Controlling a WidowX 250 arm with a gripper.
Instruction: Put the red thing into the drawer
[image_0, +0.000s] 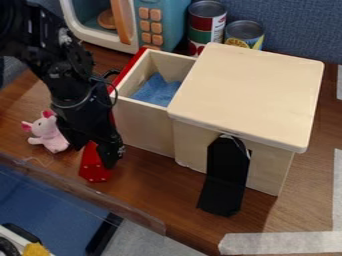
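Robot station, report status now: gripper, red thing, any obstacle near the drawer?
Gripper at red piece's upper end; grip unclear. Red piece outside open drawer. Pink plush animal close beside gripper; blue cloth inside drawer.

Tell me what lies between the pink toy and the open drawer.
In the camera view, the black gripper hangs between the pink toy and the open drawer.

A little pink toy animal (49, 133) sits just left of the pincer (100, 152). Past the pincer stand a blue-and-white toy microwave (172, 22), a tall can (206, 25) and a short can (244, 35). White tape (284, 243) sticks to the worktop (157, 187), well off to its right.
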